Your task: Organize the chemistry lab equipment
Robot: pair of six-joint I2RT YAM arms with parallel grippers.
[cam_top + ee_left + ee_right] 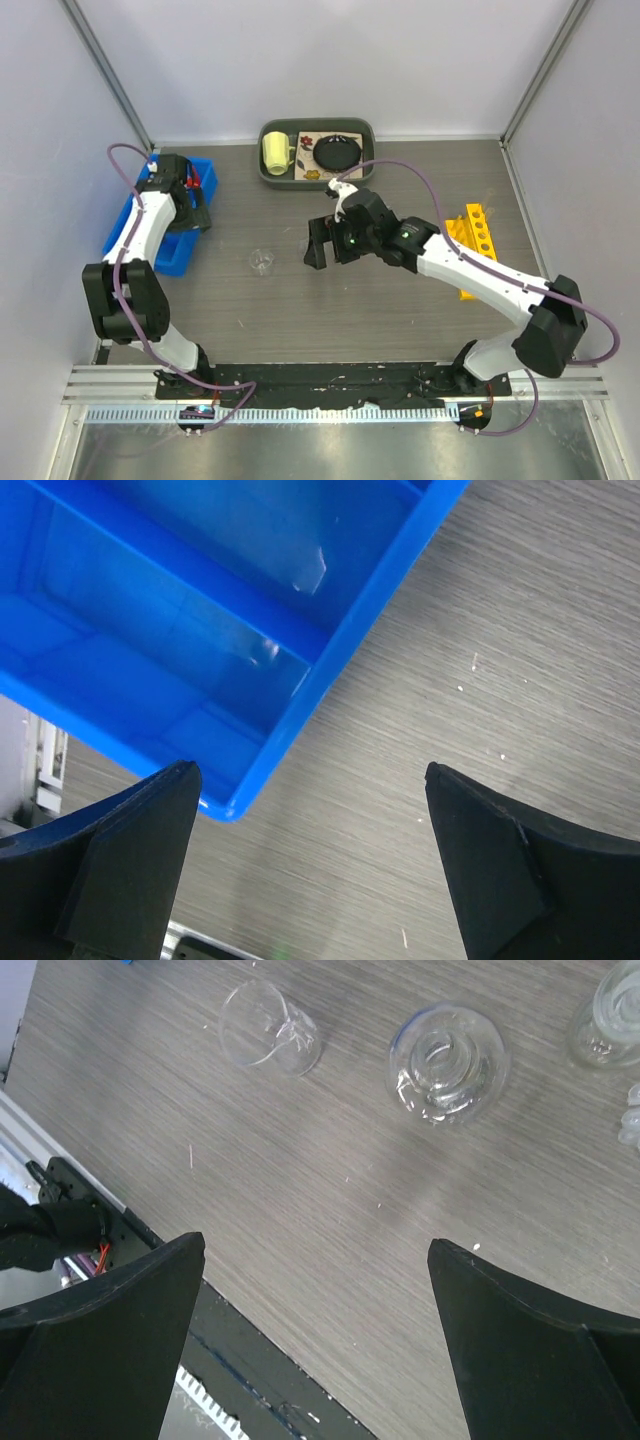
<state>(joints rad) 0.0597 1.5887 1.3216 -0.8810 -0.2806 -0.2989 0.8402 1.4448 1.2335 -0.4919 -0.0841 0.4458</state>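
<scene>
**Both claws wide, glassware waiting on the table**

The right gripper [320, 1332] hangs over mid-table, fingers spread wide with nothing between them. Ahead of it on the table [340, 1220] are a small beaker [268, 1028] and, just beside it, a round flask [447, 1062]. More glass is cut off at the frame's right edge. The yellow rack [472, 238] lies by the right forearm, partly hidden. Over on the left, the left gripper [310, 865] is also spread and empty, hovering at the corner of the blue bin [150, 680].
</scene>
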